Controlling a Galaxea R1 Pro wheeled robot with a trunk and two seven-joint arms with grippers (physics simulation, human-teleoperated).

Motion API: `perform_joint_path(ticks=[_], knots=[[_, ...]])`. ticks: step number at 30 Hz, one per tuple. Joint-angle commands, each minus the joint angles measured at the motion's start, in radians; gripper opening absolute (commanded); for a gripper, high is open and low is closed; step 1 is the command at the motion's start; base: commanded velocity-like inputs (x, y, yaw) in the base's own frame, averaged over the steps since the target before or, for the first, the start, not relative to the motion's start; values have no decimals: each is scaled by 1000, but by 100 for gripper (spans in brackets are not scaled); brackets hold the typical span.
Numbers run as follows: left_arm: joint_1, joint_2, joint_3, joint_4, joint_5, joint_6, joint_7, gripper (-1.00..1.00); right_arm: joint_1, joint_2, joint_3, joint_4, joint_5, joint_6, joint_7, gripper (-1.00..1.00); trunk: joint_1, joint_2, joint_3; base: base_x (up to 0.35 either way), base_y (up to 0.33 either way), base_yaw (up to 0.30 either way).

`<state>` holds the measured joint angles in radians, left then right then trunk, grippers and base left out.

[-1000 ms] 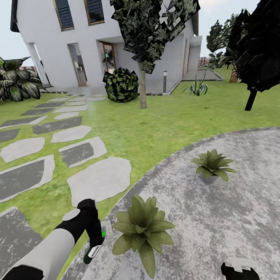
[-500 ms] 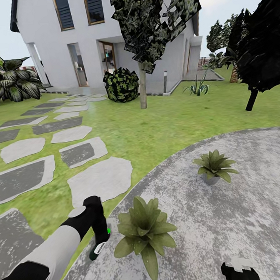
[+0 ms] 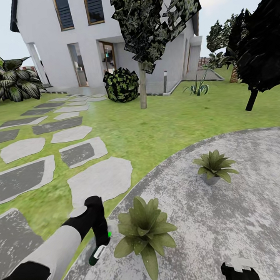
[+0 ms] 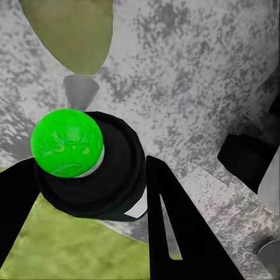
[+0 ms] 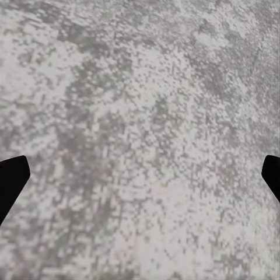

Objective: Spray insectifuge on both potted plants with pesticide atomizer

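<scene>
My left gripper [image 3: 102,239] is shut on the pesticide atomizer [image 3: 96,253], a slim dark green bottle with a white label that tilts down over the patio's edge. In the left wrist view its black cap with a bright green knob [image 4: 67,143] sits between my two black fingers [image 4: 175,224]. Just right of the bottle grows the near potted plant [image 3: 144,233], one of whose leaves [image 4: 73,29] also appears in the left wrist view. The second potted plant [image 3: 215,165] stands farther back on the right. My right gripper [image 3: 239,271] hangs low and open [image 5: 140,181] over bare paving.
The round grey mottled patio [image 3: 229,217] spreads to the right. Lawn [image 3: 155,126] and grey stepping stones [image 3: 99,178] lie to the left and ahead. A tree trunk [image 3: 142,89], a round bush [image 3: 120,85] and the white house [image 3: 78,40] stand beyond.
My left gripper has carried the atomizer rightward, closer to the near potted plant's leaves. The right gripper has stayed where it was.
</scene>
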<state>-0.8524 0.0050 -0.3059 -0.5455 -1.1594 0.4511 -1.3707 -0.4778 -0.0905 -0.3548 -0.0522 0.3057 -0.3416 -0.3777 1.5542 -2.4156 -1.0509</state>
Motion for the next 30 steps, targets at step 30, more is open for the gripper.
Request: perform_joint_path(ticks=[30], knots=[[79, 64, 76, -39, 34, 18, 102, -100, -1, 2, -9, 2, 10, -4, -4, 100, 0, 0, -1, 0, 0, 60]])
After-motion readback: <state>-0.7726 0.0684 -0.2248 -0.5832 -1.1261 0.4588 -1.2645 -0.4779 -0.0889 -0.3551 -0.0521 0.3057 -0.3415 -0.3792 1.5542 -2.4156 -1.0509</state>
